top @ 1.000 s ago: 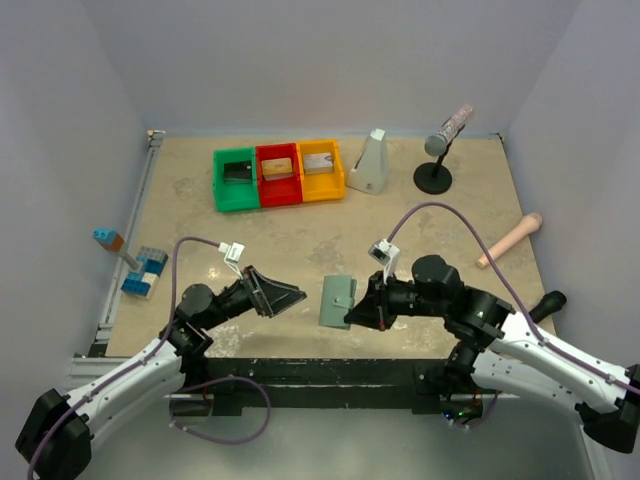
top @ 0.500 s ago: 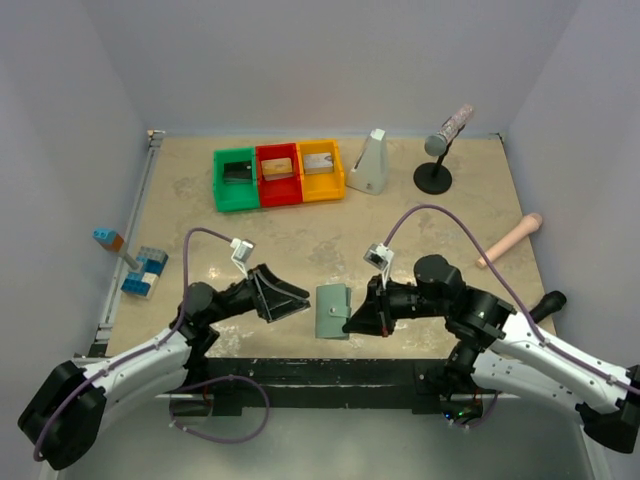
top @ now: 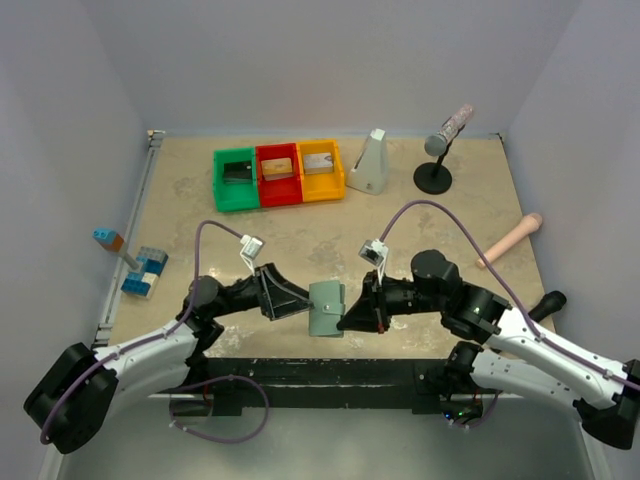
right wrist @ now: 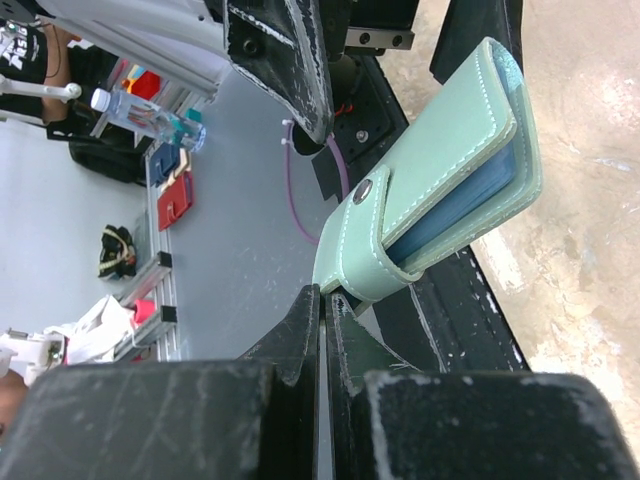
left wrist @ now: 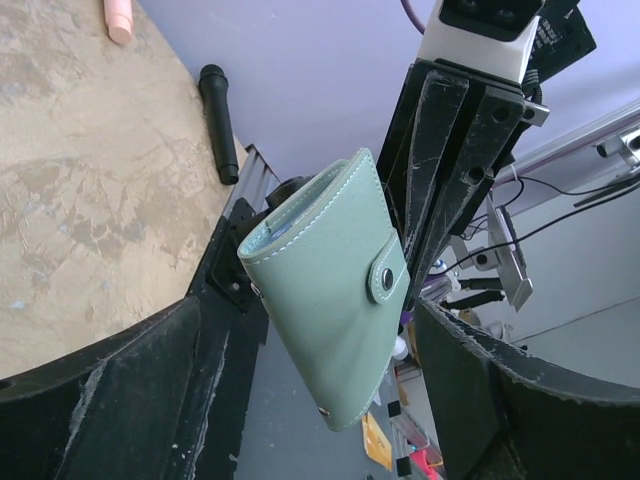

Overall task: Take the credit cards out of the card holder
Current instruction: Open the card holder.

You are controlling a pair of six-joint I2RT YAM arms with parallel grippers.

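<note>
Bench (top: pixel 420 225): tan, bins at far side.
Left jaws: wide apart, flanking wallet (top: pixel 326 308), no contact seen.
Right jaws: clamped on wallet edge near the snap tab.
Bins (top: pixel 280 197): dark card (top: pixel 238 170) in green, grey card (top: pixel 318 160) in yellow.
Wallet: snapped shut, held up over near bench edge.

both arms stretch low and inward, wrists facing each other. left gripper (top: pixel 303 303): jaws spread wide. right gripper (top: pixel 345 320): fingers pressed together, pinching the card holder (top: pixel 326 308) by its edge.
</note>
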